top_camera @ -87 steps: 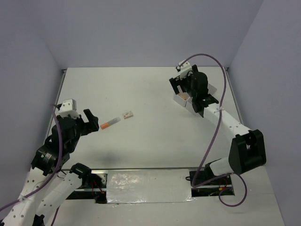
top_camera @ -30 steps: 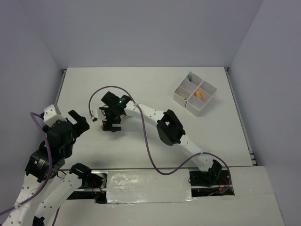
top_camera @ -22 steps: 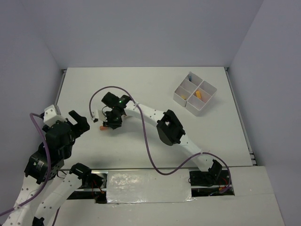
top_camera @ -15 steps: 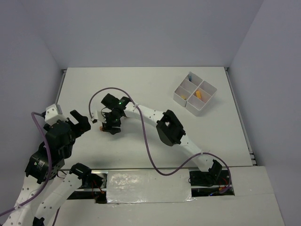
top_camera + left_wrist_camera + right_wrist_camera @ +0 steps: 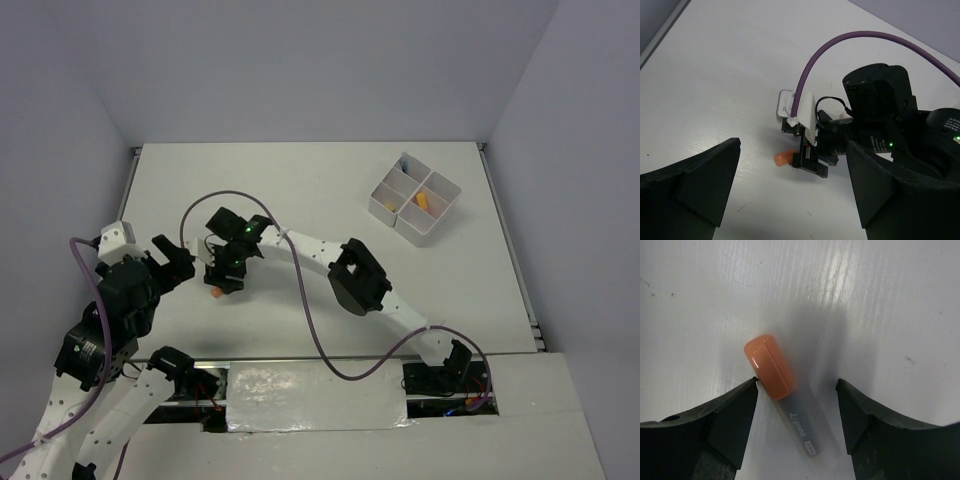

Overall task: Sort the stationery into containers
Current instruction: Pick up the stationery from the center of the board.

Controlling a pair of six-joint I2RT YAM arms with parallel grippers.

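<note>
An orange-capped marker (image 5: 771, 367) with a grey body lies on the white table between the fingers of my right gripper (image 5: 797, 382). The jaws are open and straddle it, and the left fingertip (image 5: 742, 400) is at the cap. From above, my right gripper (image 5: 223, 281) reaches far left with the orange cap (image 5: 214, 293) showing beside it. My left gripper (image 5: 176, 262) is open and empty just left of it. In the left wrist view the marker (image 5: 783, 158) sticks out from under the right gripper (image 5: 810, 162). The white four-compartment box (image 5: 441, 209) stands at the far right and holds orange and blue items.
My right arm (image 5: 310, 250) stretches across the table's middle with its purple cable (image 5: 300, 310) looping toward the near edge. The table's left edge (image 5: 128, 195) runs close to my left arm. A pale eraser-like block just shows on the table behind my right gripper.
My right arm swung from the box to the marker at the left. In the last second its gripper shifted nearer and a little left, and the orange cap shows nearer too. The left gripper barely moved.
</note>
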